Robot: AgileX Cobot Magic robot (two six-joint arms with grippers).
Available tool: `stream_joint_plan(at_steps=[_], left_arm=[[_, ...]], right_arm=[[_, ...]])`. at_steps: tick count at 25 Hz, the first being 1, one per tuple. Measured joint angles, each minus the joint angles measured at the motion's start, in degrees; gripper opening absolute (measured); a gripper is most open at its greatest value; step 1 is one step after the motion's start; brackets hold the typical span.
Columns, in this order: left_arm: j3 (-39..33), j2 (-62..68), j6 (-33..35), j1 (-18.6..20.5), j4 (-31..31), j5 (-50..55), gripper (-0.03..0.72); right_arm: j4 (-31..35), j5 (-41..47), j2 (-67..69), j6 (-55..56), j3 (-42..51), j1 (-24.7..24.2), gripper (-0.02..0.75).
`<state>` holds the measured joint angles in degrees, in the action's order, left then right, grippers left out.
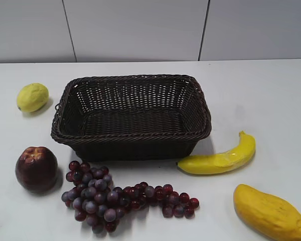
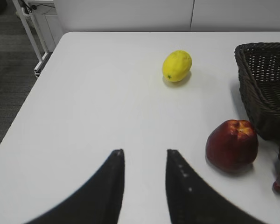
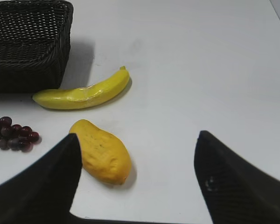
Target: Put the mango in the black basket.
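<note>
Right now I see the mango (image 1: 270, 213) lying on the table near-right, apart from the basket (image 1: 132, 115), w/ a banana (image 1: 218, 159) between. R gripper (image 3: 136, 161) hangs spread wide over it, empty; L gripper (image 2: 144, 163) narrowly parted, empty.

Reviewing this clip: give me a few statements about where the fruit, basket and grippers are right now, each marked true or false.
1. The mango lies inside the black basket. False: it rests on the table, outside the basket, which holds nothing.
2. The right gripper is open and holds nothing. True.
3. The banana lies between the basket and the mango. True.
4. The left gripper is shut on the apple. False: it is open, and the apple sits apart from it.
5. The lemon sits beside the mango. False: it is at the basket's opposite side.
</note>
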<state>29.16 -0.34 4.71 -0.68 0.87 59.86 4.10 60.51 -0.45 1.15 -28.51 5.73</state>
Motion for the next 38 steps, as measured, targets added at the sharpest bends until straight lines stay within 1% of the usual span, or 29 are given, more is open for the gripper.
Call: stream_joint_plan(at_steps=[7,10,13,19,22,26,28,32,38], left_arm=[[0.0,0.0,0.0,0.0,0.0,0.0,0.24],[0.0,0.0,0.0,0.0,0.0,0.0,0.24],[0.0,0.0,0.0,0.0,0.0,0.0,0.24],[0.0,0.0,0.0,0.0,0.0,0.0,0.24],[0.0,0.0,0.0,0.0,0.0,0.0,0.24],[0.0,0.0,0.0,0.0,0.0,0.0,0.24],[0.0,0.0,0.0,0.0,0.0,0.0,0.24],[0.0,0.0,0.0,0.0,0.0,0.0,0.24],[0.0,0.0,0.0,0.0,0.0,0.0,0.24]], right_arm=[[0.1,-0.1,0.5,-0.1,0.0,0.0,0.575],[0.1,-1.0,4.1,-0.1,-0.5,0.0,0.575],[0.4,-1.5,10.5,-1.1,-0.9,0.0,0.575],[6.0,-1.5,25.2,-14.8,-1.1,0.2,0.575],[6.5,-2.1,30.5,-20.9,-1.1,0.4,0.575],[7.3,-3.6,35.5,-23.7,-1.1,0.5,0.575],[7.3,-4.1,37.2,-24.0,-1.1,1.2,0.575],[7.3,-4.5,40.8,-24.3,-1.2,4.8,0.575],[7.3,-4.7,46.2,-24.4,-1.8,8.2,0.575]])
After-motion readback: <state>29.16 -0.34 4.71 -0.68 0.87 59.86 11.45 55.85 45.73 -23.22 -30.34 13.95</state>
